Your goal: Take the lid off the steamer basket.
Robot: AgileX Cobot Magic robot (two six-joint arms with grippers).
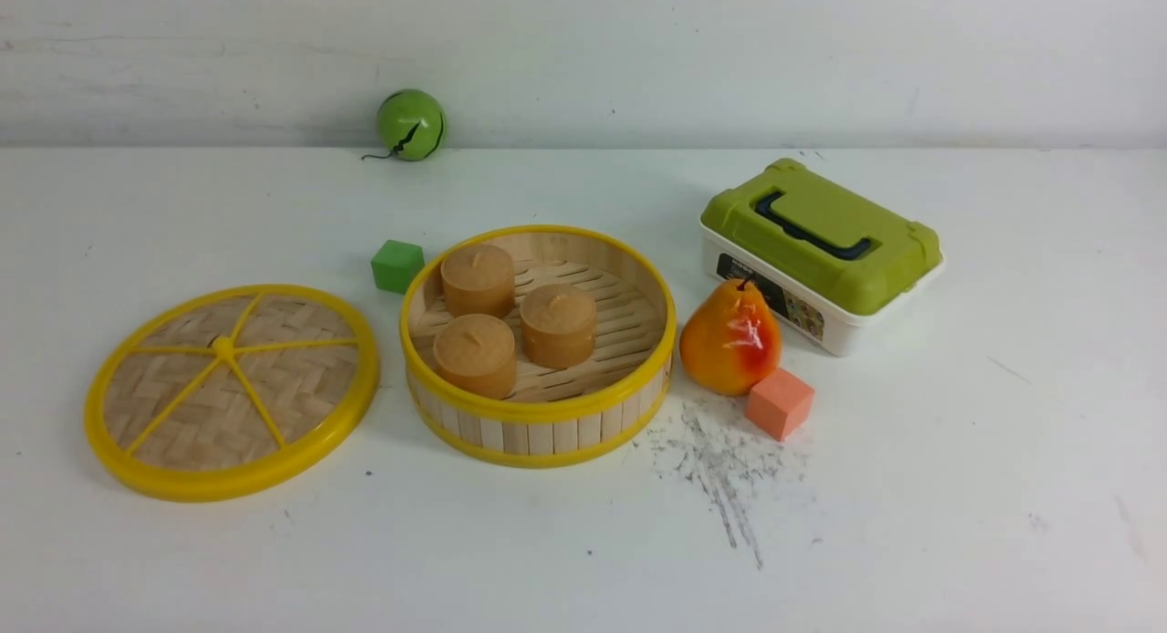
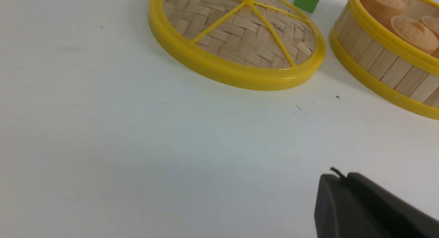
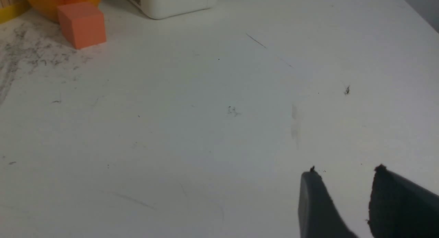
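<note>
The lid (image 1: 232, 392) lies flat on the white desk (image 1: 912, 505), off the steamer basket (image 1: 540, 423) and just to its left, with a narrow strip of desk between the two yellow rims. Its woven side with the five yellow spokes faces up. The basket stands open and holds three tan, round, cake-like pieces (image 1: 477, 279) on its slatted floor.

A small green cube (image 1: 397, 265) sits just behind the gap between lid and basket. A plastic pear (image 1: 729, 339) stands just to the right of the basket, with an orange cube (image 1: 779, 402) just in front of it. Behind the pear is a white box with an olive-green top (image 1: 821, 250). A green ball (image 1: 411, 124) rests at the far edge by the wall.

In the left wrist view the left gripper (image 2: 337, 178) hangs over bare desk, well short of the lid, its jaws pressed together and holding nothing. In the right wrist view the right gripper (image 3: 346, 176) is over bare desk, its jaws parted with a clear gap and nothing between them.
</note>
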